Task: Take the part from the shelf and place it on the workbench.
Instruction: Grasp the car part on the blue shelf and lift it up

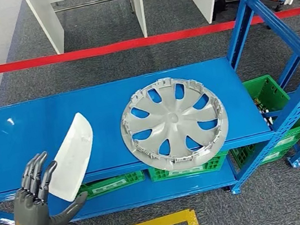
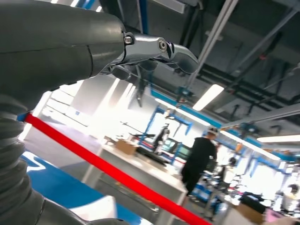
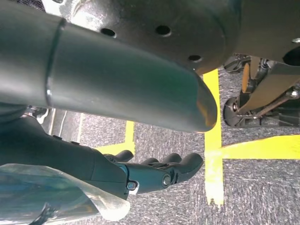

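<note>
A: Left to right in the head view, what stands at the near edge of the blue shelf [image 1: 26, 132]?

B: The left hand [image 1: 36, 193], at about 8 o'clock in the frame, is raised with fingers apart and thumb out. It holds nothing. Its fingertips are just beside the white curved part [image 1: 72, 156], but contact cannot be confirmed. The part overhangs the shelf's front edge, probably so that a hand can get under it.

A: And further right?

B: The grey wheel cover [image 1: 174, 123] lies flat at centre, its rim also past the edge. Green crates [image 1: 271, 93] sit at 3 o'clock.

A: The right hand?

B: The right hand [image 3: 155, 171] hangs over carpet and yellow floor tape [image 3: 212, 140], fingers loosely extended, grasping nothing.
</note>
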Controlling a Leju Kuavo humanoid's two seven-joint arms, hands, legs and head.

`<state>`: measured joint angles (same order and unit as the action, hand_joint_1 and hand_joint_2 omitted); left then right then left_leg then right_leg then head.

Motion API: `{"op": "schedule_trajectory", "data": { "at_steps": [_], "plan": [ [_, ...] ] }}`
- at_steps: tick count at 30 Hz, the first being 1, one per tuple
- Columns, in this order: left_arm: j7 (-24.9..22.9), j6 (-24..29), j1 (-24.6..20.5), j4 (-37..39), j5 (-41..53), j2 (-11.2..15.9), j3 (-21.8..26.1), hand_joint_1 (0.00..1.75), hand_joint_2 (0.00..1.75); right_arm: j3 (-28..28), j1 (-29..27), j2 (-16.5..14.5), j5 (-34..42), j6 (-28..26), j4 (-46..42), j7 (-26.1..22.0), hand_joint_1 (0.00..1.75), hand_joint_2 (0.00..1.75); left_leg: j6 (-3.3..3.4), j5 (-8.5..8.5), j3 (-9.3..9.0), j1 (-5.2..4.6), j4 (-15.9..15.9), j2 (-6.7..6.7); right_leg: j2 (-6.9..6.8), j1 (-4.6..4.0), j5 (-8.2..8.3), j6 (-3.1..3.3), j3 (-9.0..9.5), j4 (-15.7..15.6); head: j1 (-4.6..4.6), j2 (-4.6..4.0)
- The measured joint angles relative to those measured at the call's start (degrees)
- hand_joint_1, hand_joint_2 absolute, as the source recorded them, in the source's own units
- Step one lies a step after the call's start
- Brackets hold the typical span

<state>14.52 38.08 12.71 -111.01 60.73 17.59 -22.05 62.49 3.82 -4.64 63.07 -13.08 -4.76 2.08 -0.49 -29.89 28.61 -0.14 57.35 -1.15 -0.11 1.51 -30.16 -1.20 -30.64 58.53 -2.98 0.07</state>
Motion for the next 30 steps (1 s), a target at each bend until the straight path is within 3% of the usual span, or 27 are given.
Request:
{"op": "schedule_trajectory", "data": {
  "at_steps": [17, 30],
  "plan": [
    [-1.9, -1.5, 4.6, 0.1, -5.2, -0.2, 6.9, 0.0, 1.75, 0.2, 0.0, 0.6, 1.7, -0.5, 0.0, 0.1, 0.0, 0.0, 0.0, 0.0, 0.0, 0.0, 0.0, 0.0, -0.01, 0.0, 0.0, 0.0, 0.0, 0.0, 0.0, 0.0],
    [1.2, -3.3, 4.2, 5.9, -13.1, -4.4, 7.3, 0.0, 1.75, 2.0, 0.1, 0.7, 2.5, -0.8, 0.0, 0.6, 0.0, 0.0, 0.0, 0.0, 0.0, -0.01, 0.0, 0.0, -0.01, 0.01, 0.0, 0.0, 0.0, 0.0, 0.0, 0.0]
  ]
}}
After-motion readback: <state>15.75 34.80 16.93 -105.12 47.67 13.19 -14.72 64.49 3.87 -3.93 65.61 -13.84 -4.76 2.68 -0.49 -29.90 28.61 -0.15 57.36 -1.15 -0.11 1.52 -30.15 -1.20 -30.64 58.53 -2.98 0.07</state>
